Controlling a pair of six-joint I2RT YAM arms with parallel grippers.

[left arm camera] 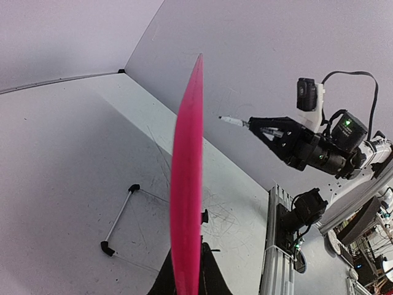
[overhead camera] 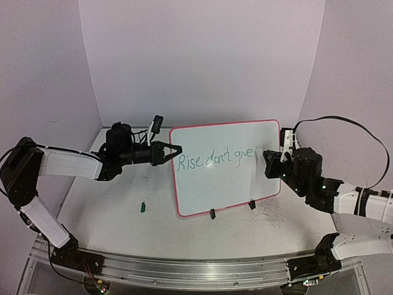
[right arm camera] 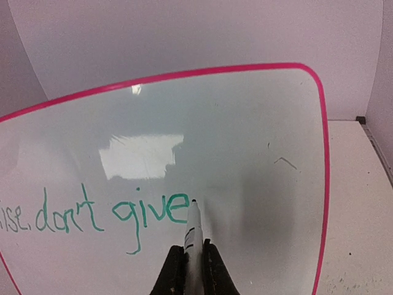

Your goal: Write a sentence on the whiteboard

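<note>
Writing is under way on the whiteboard (overhead camera: 224, 184), which stands upright on two black clip feet (overhead camera: 212, 214) on the table (overhead camera: 110, 209). The left gripper (overhead camera: 176, 150) is clamped on the board's left edge, its jaws pinching the pink-red frame, apparently to steady it. At the board's right side, the right gripper (right arm camera: 193, 247) has its jaws closed around a white marker (right arm camera: 193, 227). The marker's tip sits just after the last letter written; whether it touches the surface I cannot tell.

The green handwriting (overhead camera: 212, 158) across the middle of the board reads "Rise, don't give". No brand or label is legible.

The sentence looks unfinished, so the step in hand is probably the end of the word "give". The next move likely calls for shifting the tip a little rightward along the board, leaving a word gap, and pressing lightly so the board does not tip. A small green object (overhead camera: 142, 206), perhaps a cap, lies left of the board's lower corner.
</note>
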